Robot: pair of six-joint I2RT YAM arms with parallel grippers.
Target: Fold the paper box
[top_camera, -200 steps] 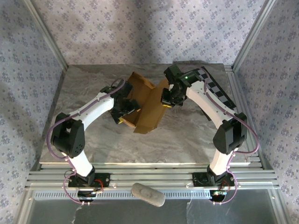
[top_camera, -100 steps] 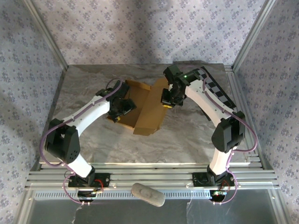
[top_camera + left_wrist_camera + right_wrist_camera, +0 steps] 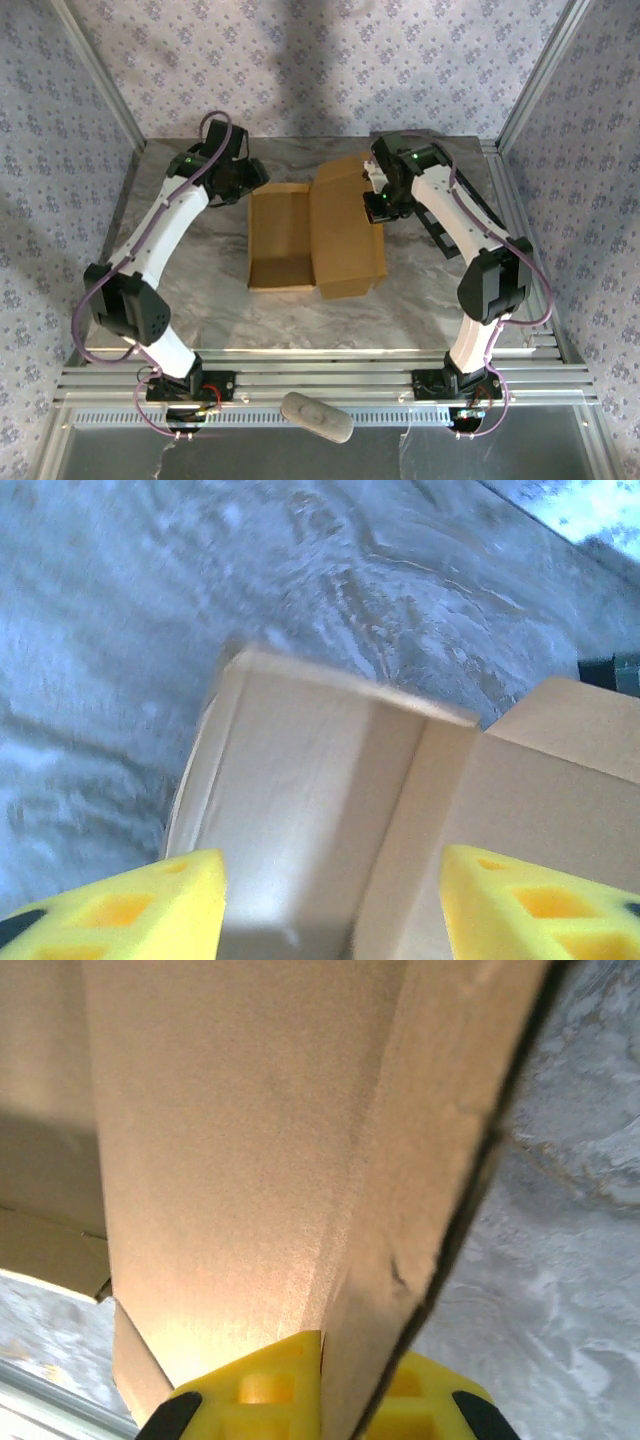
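Judging the paper box [image 3: 285,240] light, stiff yet crease-prone, we favour flap edges: the right gripper [image 3: 376,206] pinches its upper-right edge, the left gripper [image 3: 248,182] hangs half-parted, empty.

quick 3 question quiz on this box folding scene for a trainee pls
1. True or false: the left tool is clamped on the paper box.
2. Which tool has cardboard pinched between its fingers? A) left tool B) right tool C) both
3. Short answer: what surface does the box rest on?

Key:
1. False. Its jaws stand apart, gripping nothing.
2. B.
3. The marbled table.
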